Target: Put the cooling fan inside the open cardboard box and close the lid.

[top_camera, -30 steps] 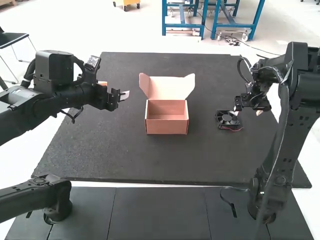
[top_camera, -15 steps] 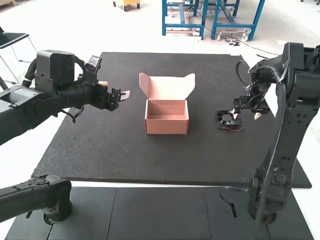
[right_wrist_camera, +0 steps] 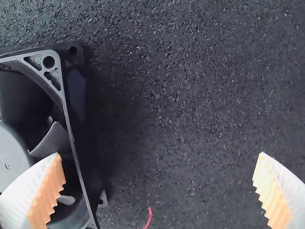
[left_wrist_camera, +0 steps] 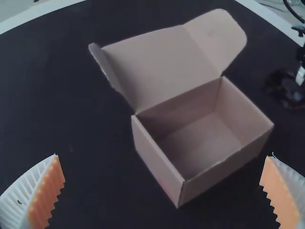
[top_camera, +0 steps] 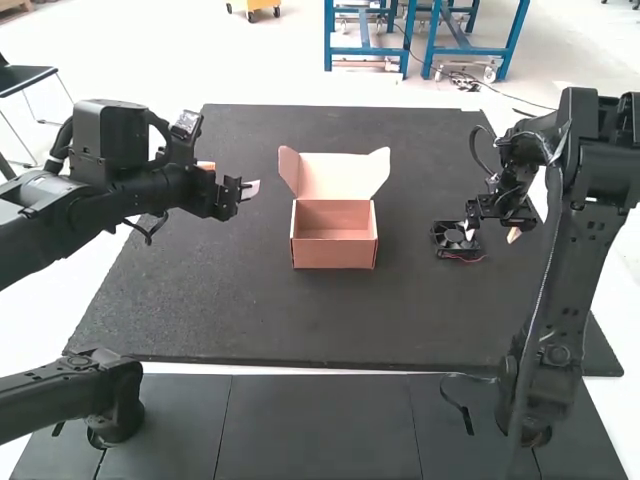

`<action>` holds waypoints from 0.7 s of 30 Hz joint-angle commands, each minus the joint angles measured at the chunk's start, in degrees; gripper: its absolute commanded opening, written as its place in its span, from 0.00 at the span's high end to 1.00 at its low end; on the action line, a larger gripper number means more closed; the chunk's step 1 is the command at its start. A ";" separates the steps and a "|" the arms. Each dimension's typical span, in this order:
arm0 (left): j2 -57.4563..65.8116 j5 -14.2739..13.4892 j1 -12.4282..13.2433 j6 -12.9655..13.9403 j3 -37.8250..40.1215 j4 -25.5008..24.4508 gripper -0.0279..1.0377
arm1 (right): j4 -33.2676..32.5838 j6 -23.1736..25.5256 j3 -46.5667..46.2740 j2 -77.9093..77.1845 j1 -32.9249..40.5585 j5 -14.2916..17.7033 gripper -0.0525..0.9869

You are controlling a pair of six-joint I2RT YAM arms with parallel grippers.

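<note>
Progress: nothing of the task was completed yet. The fan (top_camera: 455,238) was not yet picked up; it was found lying flat on the black mat (top_camera: 200,300), near the box (top_camera: 333,235) on its right side and apart from it. The box was seen standing near the middle of the mat with nothing inside it, and its lid (top_camera: 333,172) was held upright at the back wall, with a rounded flap at each upper corner. Still to be done, as judged: fan to be gripped, lifted, carried over the box's right wall, lowered inside, then the lid folded forward and tucked.

Right gripper (top_camera: 492,228): held low over the fan's outer edge, jaws spread wide and nothing pinched. In the right wrist view one finger was seen over the fan's frame and the other over bare mat, so the frame's edge was straddled but not clamped.

Left gripper (top_camera: 240,190): held above the mat to the left of the box, well apart from it and pointed toward it, jaws spread with nothing between them.

Fan, appearance: a square black plastic frame with a screw hole at the corner, curved blades around a round hub, all dark. A thin red wire (right_wrist_camera: 148,217) was noted trailing from it onto the mat. The frame was judged rigid and thin, so a grip across its edge is likely to be needed.
</note>
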 commanded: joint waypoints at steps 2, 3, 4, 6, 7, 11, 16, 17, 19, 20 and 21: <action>0.16 -0.40 0.36 0.59 3.40 0.69 0.07 | -0.58 0.70 1.56 1.55 0.27 0.89 0.09; 0.16 -0.40 0.27 0.59 3.40 0.78 0.07 | -0.75 0.70 1.74 1.64 0.27 1.15 0.11; 0.16 -0.40 0.27 0.59 3.40 0.78 0.07 | -1.19 0.70 1.91 1.73 0.27 1.15 0.14; 0.16 -0.40 0.36 0.59 3.49 0.78 0.07 | -1.10 0.70 2.18 1.99 0.18 1.15 0.19; 0.16 -0.40 0.36 0.59 3.40 0.87 0.07 | -1.19 0.79 2.26 2.08 0.18 1.15 0.21; 0.16 -0.40 0.36 0.59 3.49 1.13 0.07 | -1.54 1.05 2.44 2.78 0.18 0.72 0.23; 0.16 -0.40 0.27 0.59 3.49 1.31 0.07 | -1.63 1.41 2.88 3.31 0.18 -1.22 0.38; 0.16 -0.40 0.36 0.59 3.49 1.31 0.07 | -1.63 1.58 2.97 3.40 0.18 -2.01 0.43; 0.16 -0.40 0.36 0.59 3.49 1.31 0.07 | -1.63 2.11 3.23 3.57 0.27 -2.71 0.50; 0.16 -0.40 0.27 0.59 3.49 1.31 0.07 | -1.63 2.37 3.32 3.75 0.36 -3.24 0.54; 0.16 -0.40 0.27 0.59 3.49 1.31 0.07 | -1.63 2.46 3.49 3.83 0.36 -3.68 0.59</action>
